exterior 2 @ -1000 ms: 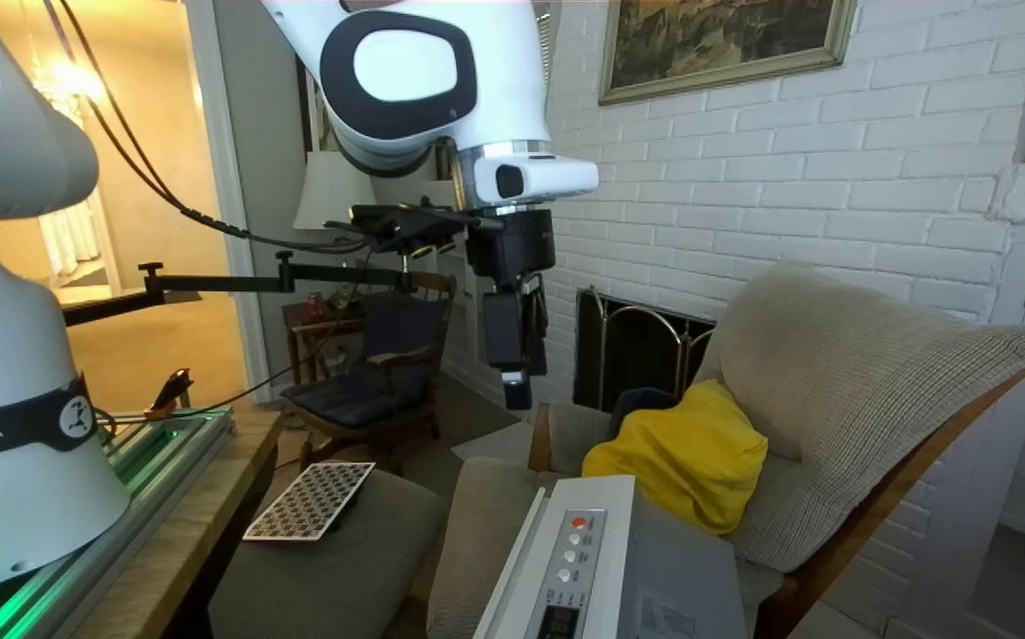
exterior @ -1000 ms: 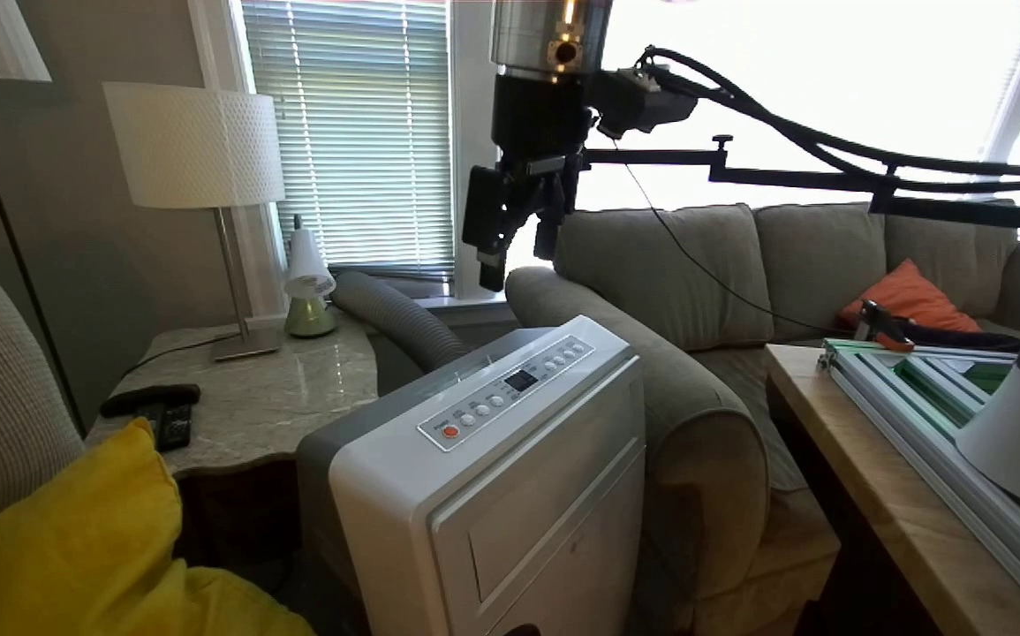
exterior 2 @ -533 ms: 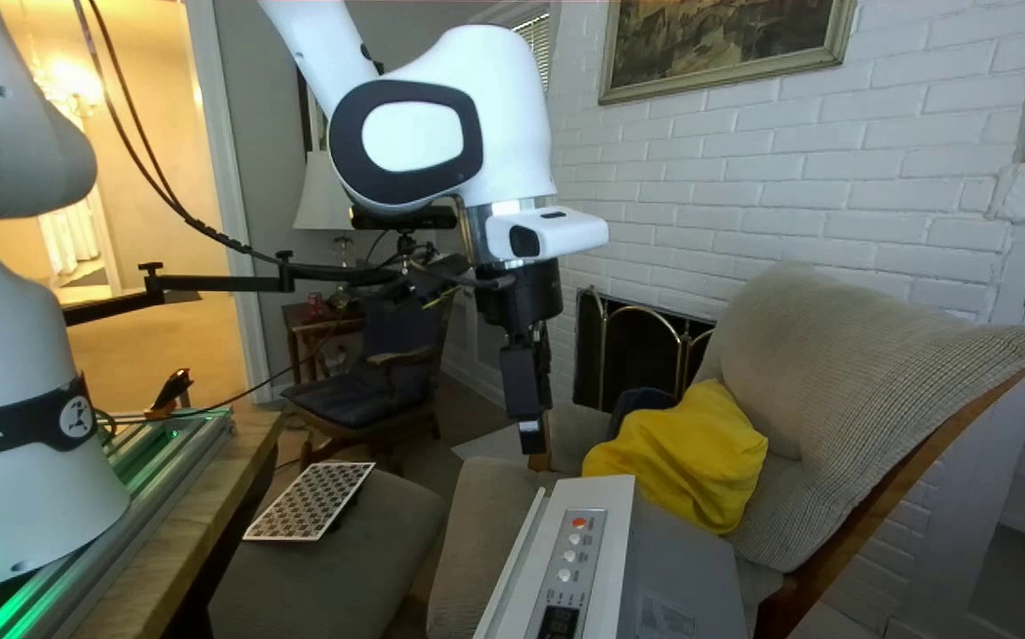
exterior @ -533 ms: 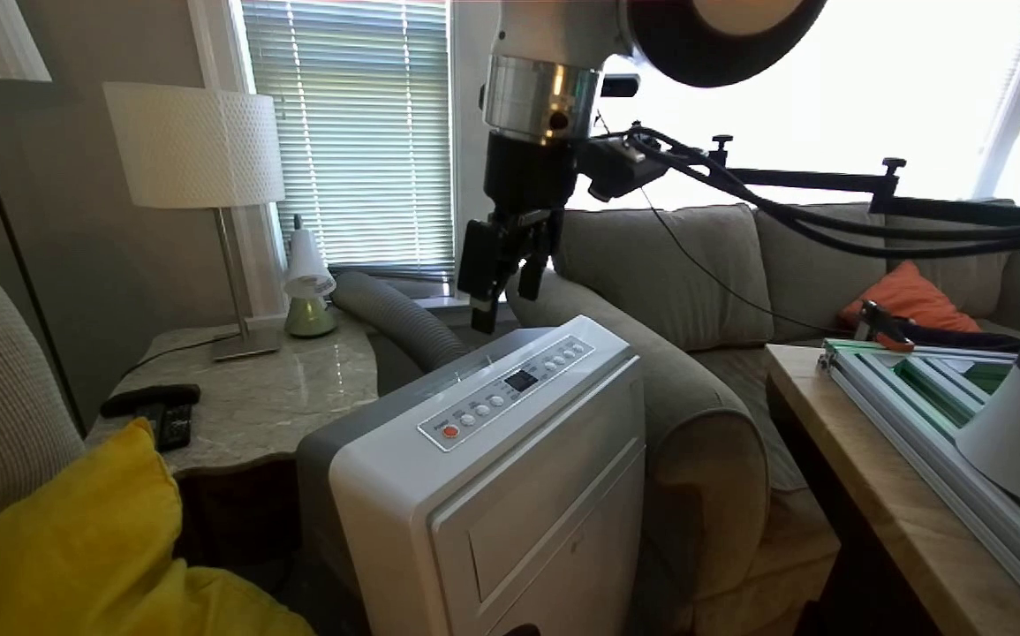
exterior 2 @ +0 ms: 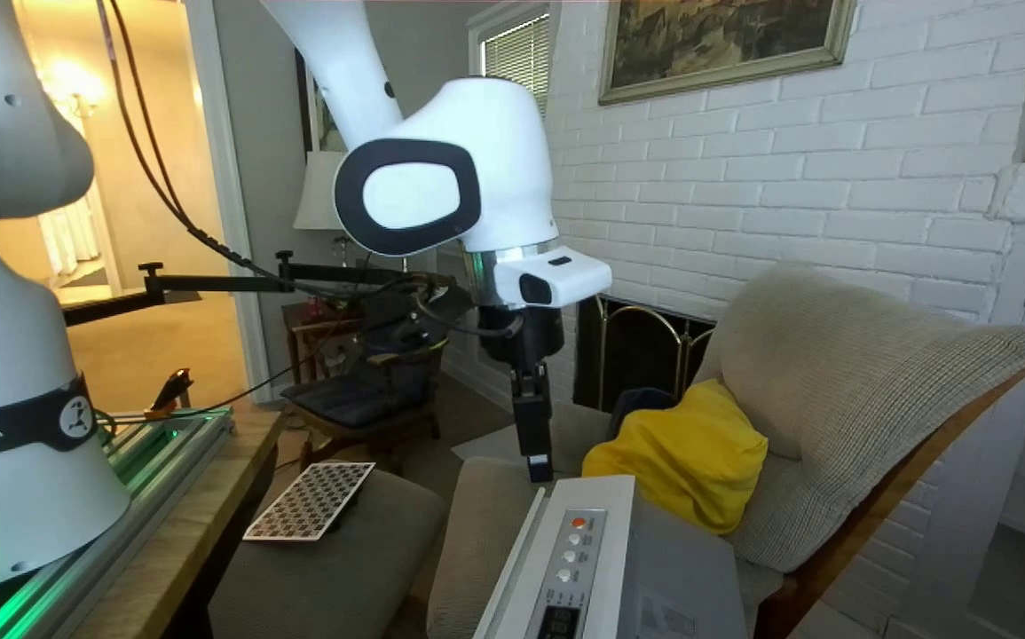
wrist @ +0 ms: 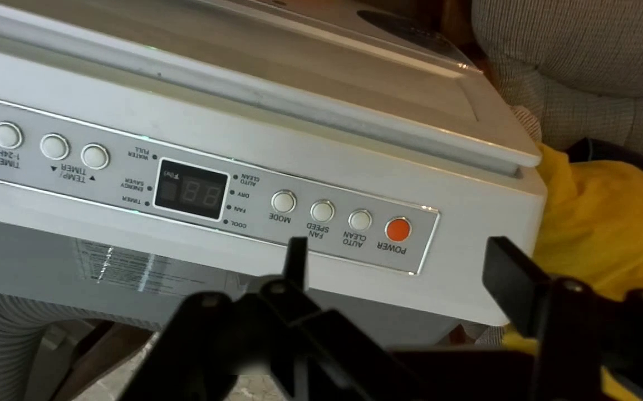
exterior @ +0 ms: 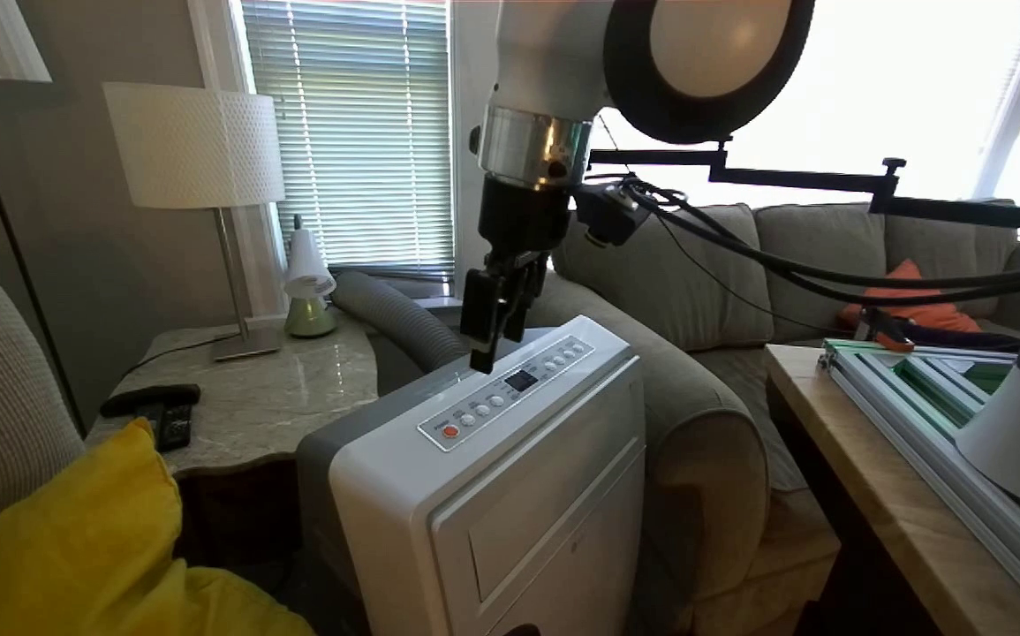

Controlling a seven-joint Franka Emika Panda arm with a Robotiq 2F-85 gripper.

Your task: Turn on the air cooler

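Living rm, w/ window blinds (exterior: 351, 141) and a table lamp (exterior: 196, 146) at the back; the air cooler (exterior: 501, 495) stands btwn the side table (exterior: 324, 380) and the sofa (exterior: 677, 389), its control strip (wrist: 263, 209) sloping up top. Gripper (wrist: 399, 262) hangs near that top, fingers (wrist: 297, 259) spread wide, holding nothing; in the wrist view the orange POWER btn (wrist: 397, 229) shows in the gap.

Handling (my guess): big hard-plastic box, prob. heavy and smooth, awkward to grab, so no need to hold it. Better to press the POWER btn w/ one fingertip, or both brought together, square-on and gently; it's small, prob. has short travel, and a hard shove cd scuff or rock the air cooler.

Base is cut off in both exterior views; wrist view loses the far end of the btn row (wrist: 322, 211). Display (wrist: 191, 189) shows only faint grey digits. Depth's hard to judge, can't tell if a fingertip touches the air cooler.
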